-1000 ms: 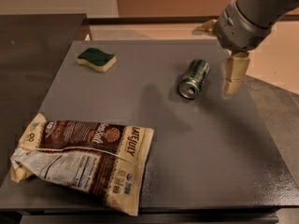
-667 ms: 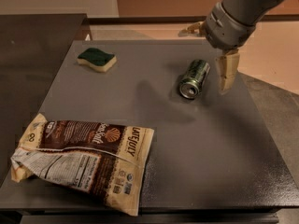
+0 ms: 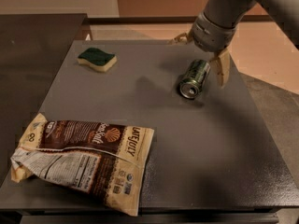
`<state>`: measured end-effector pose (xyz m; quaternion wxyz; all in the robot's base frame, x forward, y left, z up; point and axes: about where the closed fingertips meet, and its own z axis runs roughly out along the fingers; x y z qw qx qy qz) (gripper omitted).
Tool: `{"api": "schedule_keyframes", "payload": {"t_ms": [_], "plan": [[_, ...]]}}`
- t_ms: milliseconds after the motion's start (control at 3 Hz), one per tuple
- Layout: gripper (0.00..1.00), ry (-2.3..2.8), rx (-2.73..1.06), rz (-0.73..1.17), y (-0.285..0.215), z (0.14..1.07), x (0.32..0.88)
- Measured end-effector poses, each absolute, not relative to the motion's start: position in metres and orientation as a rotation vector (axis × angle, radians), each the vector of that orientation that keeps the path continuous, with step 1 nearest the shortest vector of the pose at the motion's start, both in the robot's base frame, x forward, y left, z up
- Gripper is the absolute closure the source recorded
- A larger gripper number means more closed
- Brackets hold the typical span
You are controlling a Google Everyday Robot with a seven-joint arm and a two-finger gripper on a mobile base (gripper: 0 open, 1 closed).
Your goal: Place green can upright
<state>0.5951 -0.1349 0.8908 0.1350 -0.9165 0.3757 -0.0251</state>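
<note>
The green can [image 3: 194, 79] lies on its side on the grey table [image 3: 187, 139], right of centre at the back, with its silver open end facing the front left. My gripper [image 3: 200, 59] hangs from the arm at the upper right, just over the can's far end. It is open: one pale finger [image 3: 222, 68] stands right of the can, and the other finger [image 3: 180, 38] sticks out behind it to the left. Neither finger visibly touches the can.
A yellow sponge with a green top [image 3: 97, 59] lies at the back left. A crumpled brown and white snack bag [image 3: 86, 155] lies at the front left. The table's right edge runs close to the can's right.
The gripper has moved left and slightly down, from beside the can's right to over its far end. The can, sponge and bag have not moved.
</note>
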Motion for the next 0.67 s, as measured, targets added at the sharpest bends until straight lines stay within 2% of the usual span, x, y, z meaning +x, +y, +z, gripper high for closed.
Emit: {"api": "schedule_keyframes", "payload": {"t_ms": [667], "plan": [[0.00, 0.917, -2.843, -0.125, -0.142, 0.861, 0.599]]}}
